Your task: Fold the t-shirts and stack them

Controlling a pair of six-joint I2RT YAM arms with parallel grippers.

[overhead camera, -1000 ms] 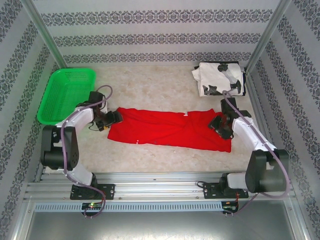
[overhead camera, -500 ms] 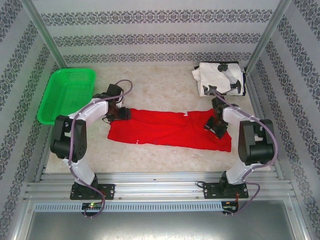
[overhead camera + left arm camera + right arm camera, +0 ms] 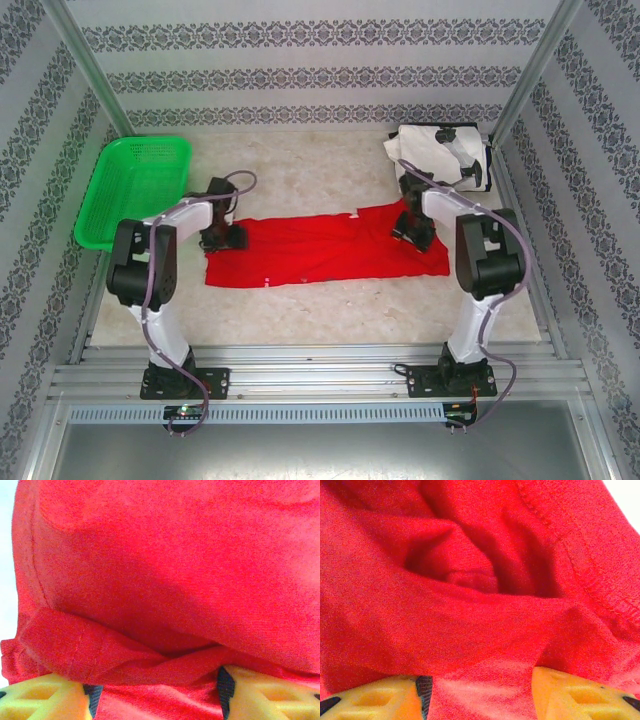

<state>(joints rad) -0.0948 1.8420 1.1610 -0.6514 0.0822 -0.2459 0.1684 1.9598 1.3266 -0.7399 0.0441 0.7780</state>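
Two t-shirts here. The red t-shirt [image 3: 320,250] is lying in a long strip across the middle of the bench [image 3: 320,175]. The white t-shirt [image 3: 430,150], the one with black blotches, is sitting bunched up in the far right corner, apart from the red one.

Two grippers too. The left gripper [image 3: 222,238] is hanging open over the left end of the red t-shirt. Up close, a fold of red cloth is running between its yellow fingers [image 3: 40,700]. The right gripper [image 3: 410,228] is doing the same at the right end, by the far edge.

One green basket [image 3: 150,140] is sitting at the far left, well apart from both shirts, with just bare mesh showing inside.
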